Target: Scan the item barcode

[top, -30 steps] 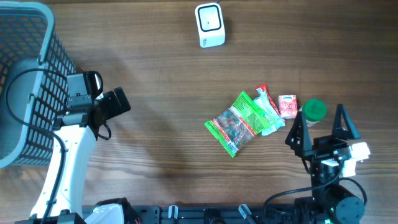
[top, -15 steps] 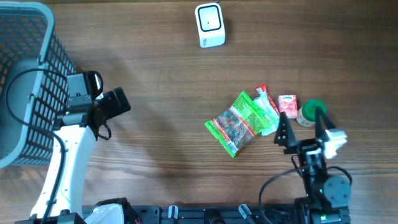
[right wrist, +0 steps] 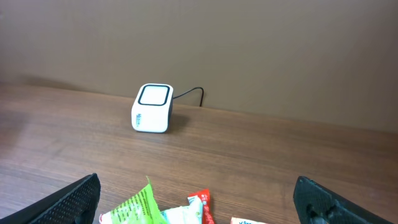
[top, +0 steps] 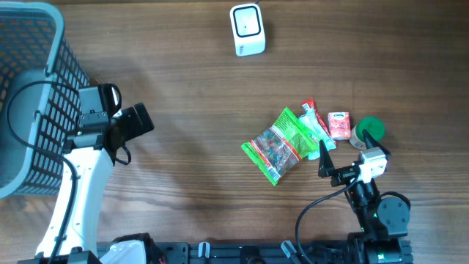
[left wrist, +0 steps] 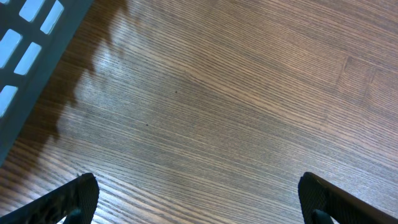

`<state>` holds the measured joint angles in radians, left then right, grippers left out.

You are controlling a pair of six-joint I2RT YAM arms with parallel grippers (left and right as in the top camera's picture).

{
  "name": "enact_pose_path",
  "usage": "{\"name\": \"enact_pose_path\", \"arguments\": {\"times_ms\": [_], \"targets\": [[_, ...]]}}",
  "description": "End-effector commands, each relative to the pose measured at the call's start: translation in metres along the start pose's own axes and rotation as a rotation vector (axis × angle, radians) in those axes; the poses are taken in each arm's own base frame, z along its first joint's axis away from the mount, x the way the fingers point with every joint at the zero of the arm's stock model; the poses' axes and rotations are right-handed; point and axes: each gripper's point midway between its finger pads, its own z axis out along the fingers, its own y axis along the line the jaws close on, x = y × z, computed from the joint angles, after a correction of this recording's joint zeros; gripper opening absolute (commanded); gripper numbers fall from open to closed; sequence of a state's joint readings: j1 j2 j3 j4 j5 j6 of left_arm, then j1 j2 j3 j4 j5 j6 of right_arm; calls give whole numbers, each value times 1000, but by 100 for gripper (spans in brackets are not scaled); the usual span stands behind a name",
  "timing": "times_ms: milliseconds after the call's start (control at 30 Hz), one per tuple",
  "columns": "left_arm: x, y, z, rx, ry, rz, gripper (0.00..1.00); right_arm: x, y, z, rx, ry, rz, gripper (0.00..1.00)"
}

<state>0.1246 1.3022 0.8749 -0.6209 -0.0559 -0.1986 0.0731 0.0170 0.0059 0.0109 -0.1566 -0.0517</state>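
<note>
Overhead puts the green snack bag (top: 280, 144) flat on the desk (top: 183, 81), well apart from the barcode scanner (top: 247, 29) (on the robot's side of it). On the right gripper (right wrist: 196, 186) and left gripper (left wrist: 198, 183) the jaws are spread wide and hold nothing. Expect light, crinkly, slippery film, so pinch a sealed end, not the puffy middle.

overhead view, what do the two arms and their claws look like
Left arm: white link, black joint housings, looping black cable, black left claw. Right arm: black, white block at the wrist, black cable, right claw with tapered black fingers.
</note>
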Motion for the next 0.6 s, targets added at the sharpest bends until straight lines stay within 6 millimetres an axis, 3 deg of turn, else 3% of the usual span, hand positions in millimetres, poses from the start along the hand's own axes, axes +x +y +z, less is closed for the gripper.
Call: {"name": "enact_pose_path", "arguments": {"times_ms": [0,267,567], "targets": [[-7,1,-4,-8,-25,9,100,-2,-3,-1,16,-11,-27,100],[-7,1,-4,-8,-25,9,100,0,-19,-2,110,-1,43,100],[-7,1,-4,-8,-25,9,100,1,-19,-2,111,-2,61,100]]}}
